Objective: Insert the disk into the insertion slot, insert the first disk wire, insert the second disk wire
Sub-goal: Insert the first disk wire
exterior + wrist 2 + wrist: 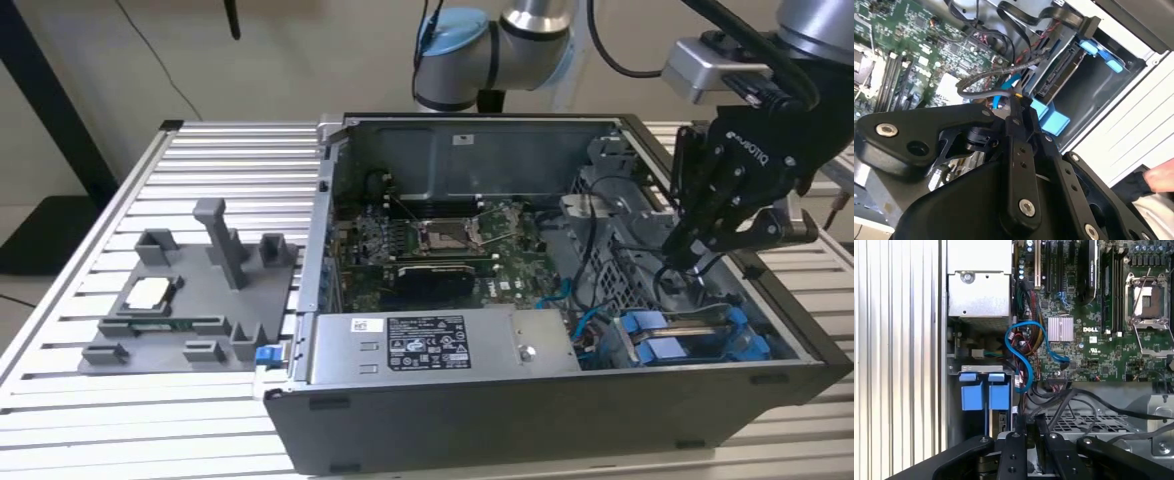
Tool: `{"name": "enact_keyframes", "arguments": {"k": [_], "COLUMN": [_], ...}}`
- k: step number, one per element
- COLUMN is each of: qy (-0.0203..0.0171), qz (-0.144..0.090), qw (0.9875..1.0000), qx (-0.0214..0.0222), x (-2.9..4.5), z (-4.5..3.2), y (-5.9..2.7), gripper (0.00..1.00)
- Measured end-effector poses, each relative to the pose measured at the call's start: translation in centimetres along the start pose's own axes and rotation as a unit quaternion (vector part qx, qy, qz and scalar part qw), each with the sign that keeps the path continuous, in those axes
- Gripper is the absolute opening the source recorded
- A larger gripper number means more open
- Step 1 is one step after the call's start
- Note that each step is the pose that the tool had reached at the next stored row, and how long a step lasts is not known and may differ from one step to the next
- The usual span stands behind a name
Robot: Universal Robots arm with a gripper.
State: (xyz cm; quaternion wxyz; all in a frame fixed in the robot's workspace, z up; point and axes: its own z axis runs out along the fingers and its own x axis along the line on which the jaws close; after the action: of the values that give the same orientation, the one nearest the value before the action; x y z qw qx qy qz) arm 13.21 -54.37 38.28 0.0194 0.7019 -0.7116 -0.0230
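The disk (1058, 76) lies inside the insertion slot (1096, 87) of the drive cage. Its blue carrier tabs (667, 338) stick out at the case's near corner on the exterior view's right, and they also appear in the first wrist view (986, 396). My gripper (683, 262) reaches down into the case just behind the cage. Its fingers are pressed together on a black disk wire (1004, 70), which loops away over the motherboard. In the first wrist view the gripper (1029, 422) sits beside the blue tabs, with black wires (1064, 402) leading off from it.
A green motherboard (441, 240) fills the case floor, and a grey labelled power-supply box (427, 345) stands at the front. A blue cable (1024, 347) curls between them. A grey fixture plate (187, 300) lies on the slatted table at the exterior view's left. A person's hand (1160, 177) is outside the case.
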Motion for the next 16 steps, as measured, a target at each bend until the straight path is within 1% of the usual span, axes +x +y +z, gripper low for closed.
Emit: {"name": "enact_keyframes", "arguments": {"k": [7,10,12,13,14,16], "qy": [0.0312,0.0436,0.0512,0.0537,0.0547,0.0548], "qz": [0.002,0.002,0.003,0.003,0.003,0.003], "qw": [0.9995,0.9990,0.9987,0.9986,0.9985,0.9985], "qx": [0.0007,0.0009,0.0011,0.0012,0.0014,0.0015], "x": [0.39,0.56,0.67,0.69,0.70,0.70], "z": [0.14,0.21,0.27,0.31,0.35,0.35], "y": [-0.01,-0.02,-0.03,-0.03,-0.03,-0.03], "gripper": [0.19,0.19,0.19,0.19,0.19,0.19]}}
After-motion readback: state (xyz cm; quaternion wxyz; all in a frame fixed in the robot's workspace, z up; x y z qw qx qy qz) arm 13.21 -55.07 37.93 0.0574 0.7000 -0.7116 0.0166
